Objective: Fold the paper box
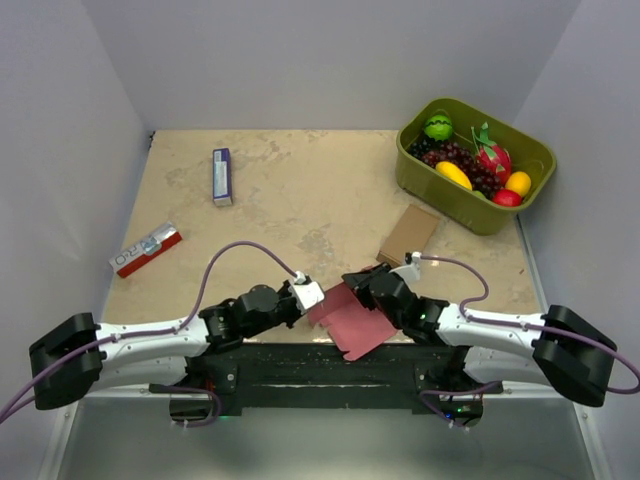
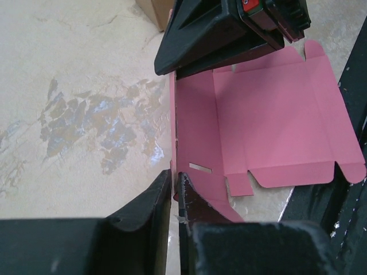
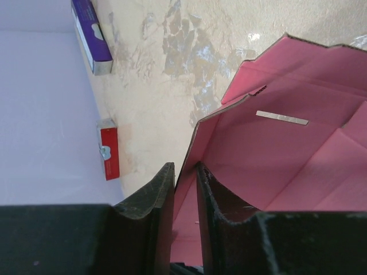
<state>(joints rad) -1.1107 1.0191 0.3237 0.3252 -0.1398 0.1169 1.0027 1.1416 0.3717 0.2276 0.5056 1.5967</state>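
From above, the paper box (image 1: 352, 322) lies opened out as a pink-red die-cut sheet at the near edge of the table (image 1: 300, 190), between the two arms. The left gripper (image 1: 312, 296) is at its left edge and the right gripper (image 1: 358, 284) at its far edge. A brown cardboard box (image 1: 410, 233) sits just beyond. A green basket of toy fruit (image 1: 530, 150) is at the far right. A purple packet (image 1: 222, 176) and a red-and-white packet (image 1: 146, 249) lie well apart on the left.

On the left wrist camera, one side panel of the sheet (image 2: 275, 114) stands up. Its edge runs straight into the slit between the left fingers (image 2: 146, 203), which are very narrow. Whether they actually pinch the card cannot be told. The right arm's black fingers come in over the sheet's far end.

On the right wrist camera, the raised pink wall (image 3: 287, 154) passes between the right fingers (image 3: 155, 192). They are set narrow, straddling the card's edge with a sliver of gap showing, not clamped.
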